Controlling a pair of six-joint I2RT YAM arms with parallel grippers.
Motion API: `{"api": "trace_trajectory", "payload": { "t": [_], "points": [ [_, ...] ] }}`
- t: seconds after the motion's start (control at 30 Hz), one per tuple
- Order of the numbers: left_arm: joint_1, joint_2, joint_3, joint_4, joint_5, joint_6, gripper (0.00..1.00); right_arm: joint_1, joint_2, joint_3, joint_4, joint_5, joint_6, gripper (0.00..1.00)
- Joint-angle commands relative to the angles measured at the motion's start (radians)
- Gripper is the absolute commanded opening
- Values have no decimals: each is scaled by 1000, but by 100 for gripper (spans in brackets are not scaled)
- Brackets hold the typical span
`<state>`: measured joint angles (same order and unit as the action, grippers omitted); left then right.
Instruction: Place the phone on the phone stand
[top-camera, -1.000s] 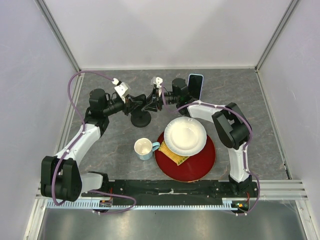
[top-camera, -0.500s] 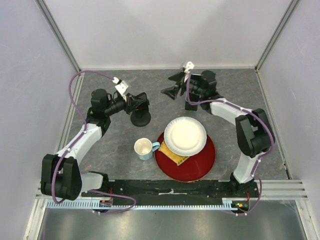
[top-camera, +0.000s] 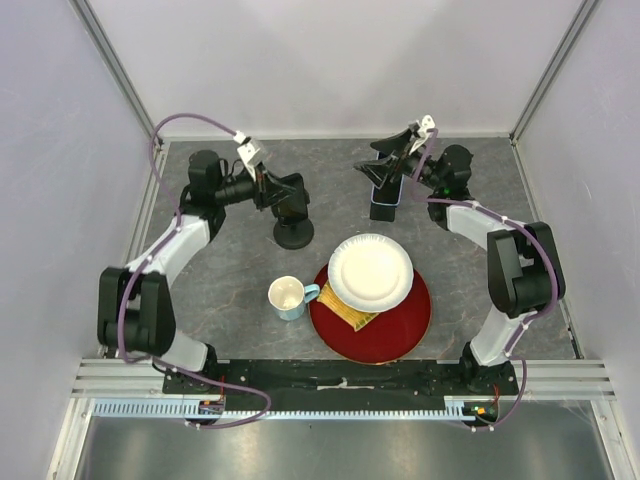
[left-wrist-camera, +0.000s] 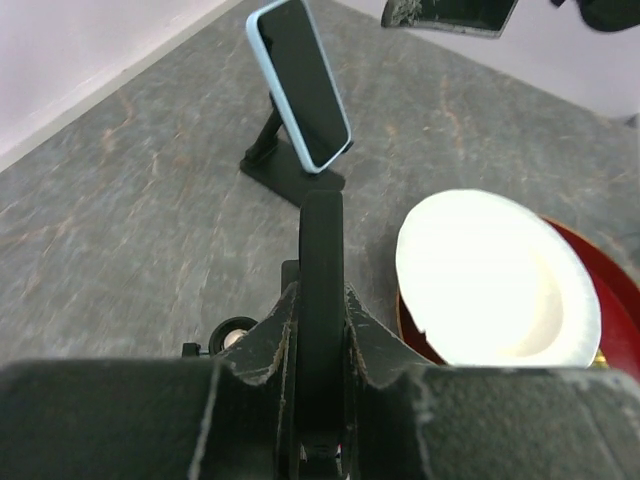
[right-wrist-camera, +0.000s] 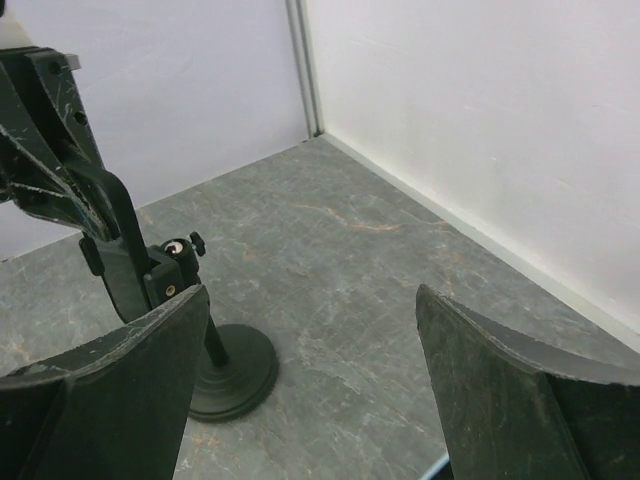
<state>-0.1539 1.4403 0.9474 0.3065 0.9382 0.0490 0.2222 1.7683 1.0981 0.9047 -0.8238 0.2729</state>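
**A:** What is the biggest thing in front of the pincers?

**B:** The grey counter (top-camera: 220, 290). On it, nearer the arm bases than either pincer, lies a red tray (top-camera: 400, 335) with a white plate (top-camera: 370, 272) on top. A mug (top-camera: 288, 297) stands just beside the tray, on the left pincer's side.

**A:** And the phone?

**B:** The phone (left-wrist-camera: 300, 85), in a pale blue case, leans tilted back on a black folding stand (left-wrist-camera: 295, 180). From the left pincer (left-wrist-camera: 322, 310) it sits ahead and well apart, a little to the left. From above it lies just under the right pincer (right-wrist-camera: 312, 330). In the right wrist view only a sliver of pale blue shows at the bottom edge, between the fingers.

**A:** How does the right pincer stand?

**B:** Its fingers (right-wrist-camera: 110, 400) are spread wide with nothing between them. In the left wrist view it hangs above the phone without touching it.

**A:** The left one?

**B:** Clamped on the upright black plate of a round-footed stand (top-camera: 293, 236). That plate rises straight up between its fingers. The stand's foot rests on the counter directly below the left pincer, across open counter from the right one.
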Motion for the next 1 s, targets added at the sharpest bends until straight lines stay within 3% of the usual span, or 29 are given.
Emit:
{"api": "trace_trajectory", "payload": {
  "t": [0.0, 0.2, 0.33, 0.6, 0.7, 0.97],
  "points": [
    [-7, 127, 244, 48, 269, -8, 2, -47, -53, -24, 103, -31, 57, 90],
    [-19, 330, 450, 48, 355, -35, 2, -76, -72, -43, 103, -23, 43, 89],
    [-39, 434, 600, -53, 352, 60, 2, -83, -75, -44, 100, -21, 37, 89],
    [-53, 640, 867, -59, 461, -37, 2, -84, -55, -29, 63, -15, 9, 89],
    [-56, 739, 1002, -60, 533, -164, 2, -84, -49, -21, 68, -23, 17, 88],
    [-67, 786, 1016, -61, 557, -224, 2, -84, -35, -17, 94, -34, 40, 87]
  ]
}}
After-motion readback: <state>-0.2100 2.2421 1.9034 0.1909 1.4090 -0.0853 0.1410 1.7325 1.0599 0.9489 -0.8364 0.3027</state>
